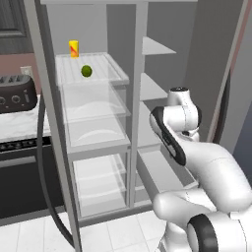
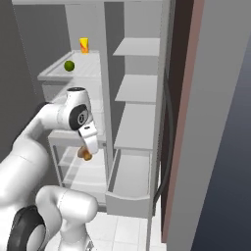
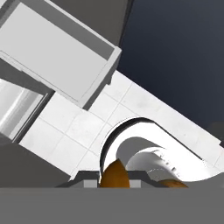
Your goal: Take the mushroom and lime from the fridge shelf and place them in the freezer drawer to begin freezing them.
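Holding the mushroom (image 2: 86, 155), the tool (image 2: 88, 148) hangs at left centre of the right base view, jaws nearly closed on the item; an orange-brown lump shows below the white hand there, and again at the bottom centre of the hand view between the finger tips.

Item, nearest: white arm, rising from the lower left of the right base view and the lower right of the left base view.

Item: the freezer drawer (image 2: 128, 188), pale grey, pulled out, at lower centre of the right base view, just right of and below the tool; its bare floor shows at the upper left of the hand view. White tiled floor (image 3: 87, 127) lies beneath it.

Item: clear bins (image 1: 96, 115), stacked at centre left of the left base view.

Item: narrow grey shelves (image 2: 138, 88), upper centre of the right base view.

Item, farther: the fridge shelf (image 1: 106, 66), ridged and translucent, upper left of the left base view. The lime (image 1: 86, 71) rests on it, apart from the tool.

Item, farthest: yellow cup (image 1: 74, 48) with red mark, upright behind the lime on the same shelf.

Item: dark appliance (image 1: 17, 95) on the counter (image 1: 19, 125), at the left edge of the left base view.
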Tool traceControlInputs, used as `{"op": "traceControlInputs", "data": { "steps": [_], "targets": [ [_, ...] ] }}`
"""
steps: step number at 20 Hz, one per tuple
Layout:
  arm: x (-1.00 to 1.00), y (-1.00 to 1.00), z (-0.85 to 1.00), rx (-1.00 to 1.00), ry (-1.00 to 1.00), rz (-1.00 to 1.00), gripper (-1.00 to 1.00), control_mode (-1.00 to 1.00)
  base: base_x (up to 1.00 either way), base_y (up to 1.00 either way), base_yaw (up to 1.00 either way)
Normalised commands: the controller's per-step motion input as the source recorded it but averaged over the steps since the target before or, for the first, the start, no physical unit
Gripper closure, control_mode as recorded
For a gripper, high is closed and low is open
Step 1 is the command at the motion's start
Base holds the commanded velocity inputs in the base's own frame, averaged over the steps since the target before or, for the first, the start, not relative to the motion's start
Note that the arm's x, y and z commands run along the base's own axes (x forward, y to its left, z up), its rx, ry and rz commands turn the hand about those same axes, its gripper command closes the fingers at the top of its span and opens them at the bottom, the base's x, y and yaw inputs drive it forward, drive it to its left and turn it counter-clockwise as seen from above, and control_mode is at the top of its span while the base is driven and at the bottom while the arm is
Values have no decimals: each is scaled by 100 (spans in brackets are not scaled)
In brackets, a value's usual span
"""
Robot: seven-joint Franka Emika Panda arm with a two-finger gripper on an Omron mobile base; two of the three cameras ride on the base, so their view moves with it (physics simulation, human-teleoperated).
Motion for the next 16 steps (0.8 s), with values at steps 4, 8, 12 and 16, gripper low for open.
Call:
{"op": "traceControlInputs", "data": {
  "steps": [4,8,12,16],
  "targets": [
    [27,-20,-21,0,10,-5,100,-100,0,0,0],
    [33,-12,-21,0,10,-5,100,-100,0,0,0],
    [27,-18,-19,0,8,-5,100,-100,0,0,0],
    [17,-11,-30,0,4,-6,100,-100,0,0,0]
  ]
}}
